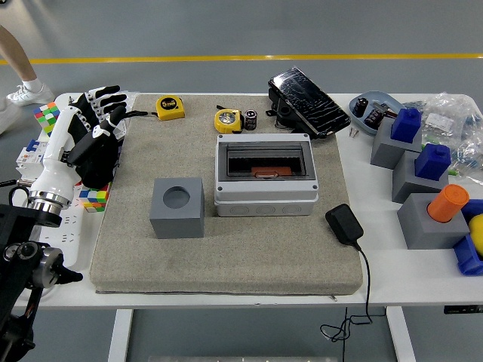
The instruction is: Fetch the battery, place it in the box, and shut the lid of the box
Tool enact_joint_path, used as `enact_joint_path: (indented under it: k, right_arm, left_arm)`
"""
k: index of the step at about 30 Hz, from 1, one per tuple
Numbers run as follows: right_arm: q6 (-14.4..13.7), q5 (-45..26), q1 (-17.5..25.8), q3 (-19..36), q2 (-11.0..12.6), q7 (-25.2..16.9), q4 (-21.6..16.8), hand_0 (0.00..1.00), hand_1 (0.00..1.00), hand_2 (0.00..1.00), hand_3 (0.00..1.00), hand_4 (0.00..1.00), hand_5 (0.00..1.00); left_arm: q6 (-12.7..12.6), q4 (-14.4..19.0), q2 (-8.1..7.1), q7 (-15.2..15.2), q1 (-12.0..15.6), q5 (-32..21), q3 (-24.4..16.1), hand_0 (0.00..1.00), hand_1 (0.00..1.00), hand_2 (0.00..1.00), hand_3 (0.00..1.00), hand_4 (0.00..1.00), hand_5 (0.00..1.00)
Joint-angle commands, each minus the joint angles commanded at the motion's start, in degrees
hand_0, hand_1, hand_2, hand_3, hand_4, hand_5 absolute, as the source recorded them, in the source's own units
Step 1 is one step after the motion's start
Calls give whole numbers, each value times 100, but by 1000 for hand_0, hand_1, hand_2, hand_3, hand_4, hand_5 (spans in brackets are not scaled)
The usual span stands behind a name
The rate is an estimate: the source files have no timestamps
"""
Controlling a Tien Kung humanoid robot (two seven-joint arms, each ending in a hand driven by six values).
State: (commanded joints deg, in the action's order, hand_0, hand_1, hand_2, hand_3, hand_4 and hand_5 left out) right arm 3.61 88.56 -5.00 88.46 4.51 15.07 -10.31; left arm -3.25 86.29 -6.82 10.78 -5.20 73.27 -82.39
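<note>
Beside the yellow tape measure (pixel 228 120) stands the small black cylindrical battery (pixel 250 119), likely light, rigid and slippery. Pinching its sides seems best. The left hand (pixel 96 124) hovers with fingers spread, holding nothing.

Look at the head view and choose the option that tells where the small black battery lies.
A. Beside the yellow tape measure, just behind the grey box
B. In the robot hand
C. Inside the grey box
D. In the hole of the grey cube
A: the battery lies on the mat next to a yellow tape measure, just beyond the far edge of the grey box, far from the left robot hand.
</note>
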Motion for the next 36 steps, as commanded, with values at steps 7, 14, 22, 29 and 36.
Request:
enact_joint_path:
  k: [7, 14, 22, 29, 36]
  right_arm:
    - [2, -36, -27, -48, 11, -11, 0, 642, 663, 672, 576, 970, 580]
    - [12, 56, -7, 6, 12, 8, 0, 642, 663, 672, 576, 971, 581]
    - [21, 105, 6, 4, 33, -1, 0, 642, 663, 672, 576, 971, 581]
    - [23, 175, 50, 47, 39, -9, 0, 642, 663, 672, 576, 971, 581]
    - [39, 262, 153, 52, 3, -8, 0, 642, 663, 672, 576, 971, 581]
  left_arm:
    - [1, -19, -27, -9, -20, 16, 30, 641, 738, 727, 729, 998, 553]
    - [-1, -17, -47, 1, -50, 21, 65, 644, 738, 729, 730, 998, 564]
    - [-11, -36, -100, 25, -57, 13, 133, 645, 738, 729, 732, 998, 565]
    - [-7, -77, -146, 20, -46, 32, 277, 647, 738, 729, 731, 998, 566]
    - [-10, -104, -213, 20, 17, 18, 392, 648, 739, 730, 732, 998, 567]
